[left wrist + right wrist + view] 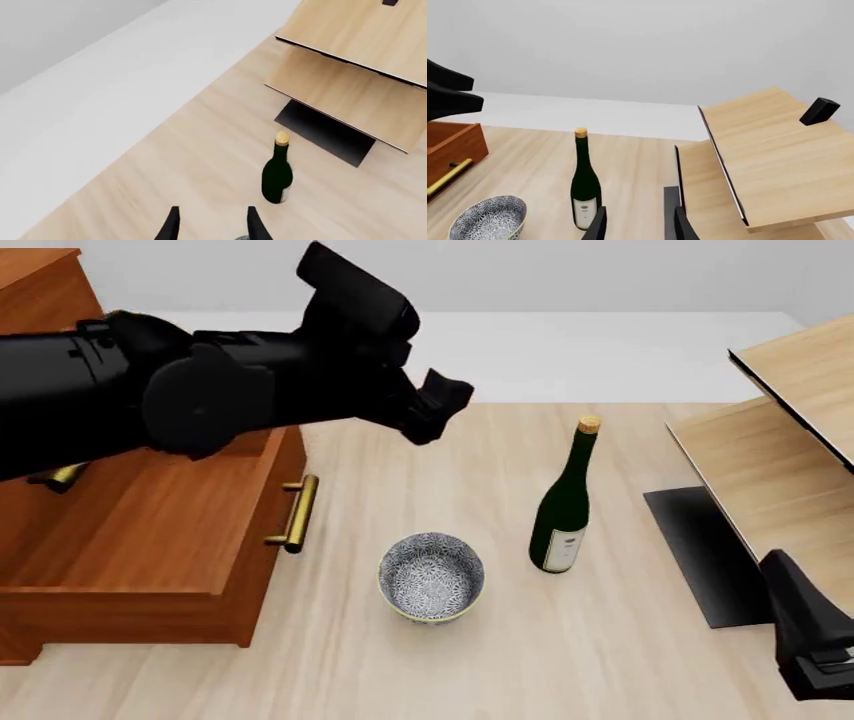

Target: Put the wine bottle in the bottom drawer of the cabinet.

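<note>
The surface (400, 680) was pale light wood with a fine grain, and it ended at a plain white floor and a grey-white wall behind.

Nearest the front camera, the right gripper (814, 640) showed only as a dark block cut off at the lower right corner. Its own wrist view caught just the two black finger stubs (599, 226), set narrowly apart with nothing between them.

A patterned blue-and-white bowl (431, 576) sat near the middle of the surface. Just to its left, the bottom drawer (160, 530) stood pulled out, its brass bar handle (296, 512) facing the bowl; the floor of the drawer could be seen, but its far part lay hidden under the left arm.

The wine bottle (565, 502) stood upright on the surface to the right of the bowl, close to it but not touching, and outside the drawer. Right of the bottle, a pale light-wood shelf unit (787, 450) ran off the frame edge, with a dark flat panel (707, 555) under it.

Farther back, the left gripper (434, 408) hung in the air above the surface, left of the bottle's cork and apart from it. Its jaws were parted and empty in the wrist view, where only the fingertips (172, 222) showed. The bulky black arm covered most of the cabinet (34, 285), so the upper drawers could not be made out.
</note>
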Controlling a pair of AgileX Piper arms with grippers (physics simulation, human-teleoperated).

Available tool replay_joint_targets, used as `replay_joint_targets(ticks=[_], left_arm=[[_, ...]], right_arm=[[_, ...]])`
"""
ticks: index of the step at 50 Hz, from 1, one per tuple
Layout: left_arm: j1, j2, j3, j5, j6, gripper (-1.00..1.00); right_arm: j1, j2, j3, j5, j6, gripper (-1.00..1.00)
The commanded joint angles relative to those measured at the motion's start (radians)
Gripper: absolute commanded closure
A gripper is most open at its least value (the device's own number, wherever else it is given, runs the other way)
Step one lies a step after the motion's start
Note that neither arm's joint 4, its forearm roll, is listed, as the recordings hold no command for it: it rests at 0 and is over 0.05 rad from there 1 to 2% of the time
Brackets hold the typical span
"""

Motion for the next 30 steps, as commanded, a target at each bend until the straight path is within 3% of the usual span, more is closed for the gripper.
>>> replay_joint_targets(ticks=[1,30], left_arm=[[-0.043,0.08,-0.084,0.008,0.016,-1.0],[-0.128,0.247,-0.296,0.036,0.051,-1.0]], right_arm=[[0.002,0.0,0.001,0.0,0.001,-1.0],[0.006,0.001,0.005,0.004,0.0,-1.0]])
